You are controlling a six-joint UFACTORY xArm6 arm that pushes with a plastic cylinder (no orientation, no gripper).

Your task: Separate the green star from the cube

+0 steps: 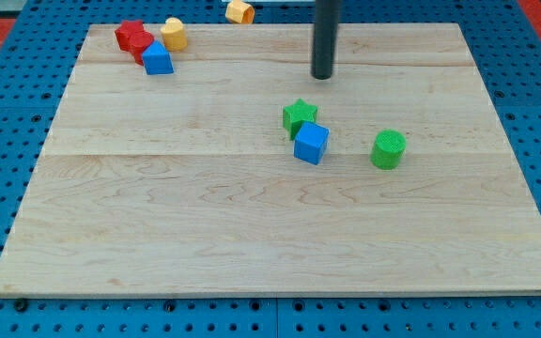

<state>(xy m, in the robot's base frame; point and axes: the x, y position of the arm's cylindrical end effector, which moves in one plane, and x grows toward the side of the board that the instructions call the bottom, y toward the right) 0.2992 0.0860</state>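
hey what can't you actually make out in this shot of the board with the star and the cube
- Camera view: the rod above my tip is cut off by the view's top edge.
- Whether the green star touches the blue cube: they overlap in this view, so any gap is hidden.
- The red block at top left: partly hidden behind the other blue block, shape unclear.
- The yellow block off the board: clipped by the top edge.

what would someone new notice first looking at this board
Probably the dark rod coming down from the view's top, my tip resting on the wooden board above the centre. Just below it, the green star sits touching a blue cube, with a green cylinder apart to the right. A cluster of red, blue and yellow blocks crowds the top-left corner.
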